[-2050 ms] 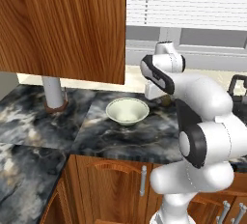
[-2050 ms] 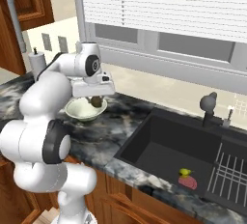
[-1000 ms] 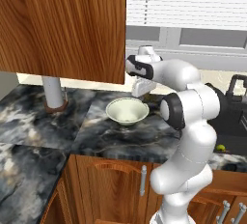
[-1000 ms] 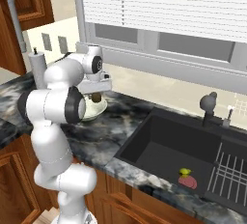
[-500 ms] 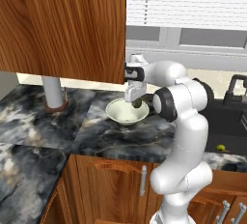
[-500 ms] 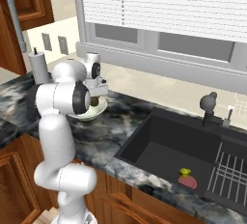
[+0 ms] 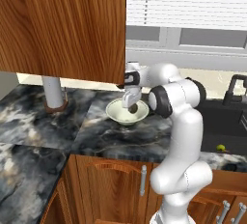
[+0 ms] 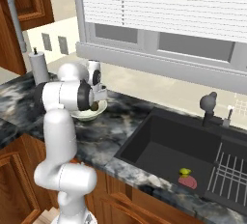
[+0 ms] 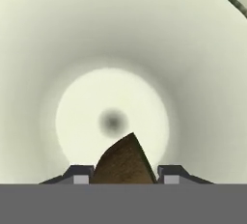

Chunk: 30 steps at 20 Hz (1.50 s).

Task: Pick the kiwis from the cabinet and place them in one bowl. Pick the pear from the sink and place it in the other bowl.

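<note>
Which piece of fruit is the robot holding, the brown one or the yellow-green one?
The small dull olive-brown oval kiwi, clamped in the end effector above the off-white round bowl. The yellow-green pear lies in the black sink.

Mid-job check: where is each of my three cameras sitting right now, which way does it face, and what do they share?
Left base view: behind the arm's left, looking forward and down at the bowl under the cabinet; arm rises lower right.
Right base view: behind the arm's right, over counter and sink with the pear; arm lower left.
Hand view: on the hand, facing straight into the bowl; finger tips clamp a kiwi.
Shared: gripper, kiwi, bowl.
</note>
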### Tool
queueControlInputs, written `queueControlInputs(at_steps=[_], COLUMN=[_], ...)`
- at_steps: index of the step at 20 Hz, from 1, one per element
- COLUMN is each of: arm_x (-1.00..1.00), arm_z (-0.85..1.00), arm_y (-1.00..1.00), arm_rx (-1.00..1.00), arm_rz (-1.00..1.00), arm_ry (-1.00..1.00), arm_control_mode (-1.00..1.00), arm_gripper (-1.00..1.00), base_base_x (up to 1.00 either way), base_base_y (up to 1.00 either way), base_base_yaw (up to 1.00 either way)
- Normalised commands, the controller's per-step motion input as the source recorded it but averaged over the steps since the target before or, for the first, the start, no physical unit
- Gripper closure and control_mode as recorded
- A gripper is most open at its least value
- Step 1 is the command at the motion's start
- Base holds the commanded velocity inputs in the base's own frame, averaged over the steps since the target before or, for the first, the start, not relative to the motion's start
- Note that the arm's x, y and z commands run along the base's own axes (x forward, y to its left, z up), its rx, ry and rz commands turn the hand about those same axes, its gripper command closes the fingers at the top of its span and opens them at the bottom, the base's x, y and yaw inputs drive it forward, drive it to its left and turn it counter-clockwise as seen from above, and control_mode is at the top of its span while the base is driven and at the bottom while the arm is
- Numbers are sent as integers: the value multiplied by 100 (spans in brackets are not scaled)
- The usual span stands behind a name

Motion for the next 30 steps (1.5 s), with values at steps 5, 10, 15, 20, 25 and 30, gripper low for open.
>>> queueControlInputs(at_steps=[5,10,15,20,25,30], arm_x=[5,0,0,-32,-87,-100], arm_z=[-27,0,0,47,97,96], arm_y=[10,1,0,0,-14,-58], arm_rx=[0,0,0,0,0,7], arm_rz=[3,0,0,-2,-16,-24], arm_ry=[0,0,0,-15,-19,-6], arm_control_mode=[-100,-100,-100,-100,-100,-100], arm_gripper=[100,-100,-100,-100,-100,-100], base_base_x=[0,0,0,0,0,0], base_base_y=[0,0,0,0,0,0], base_base_yaw=[0,0,0,0,0,0])
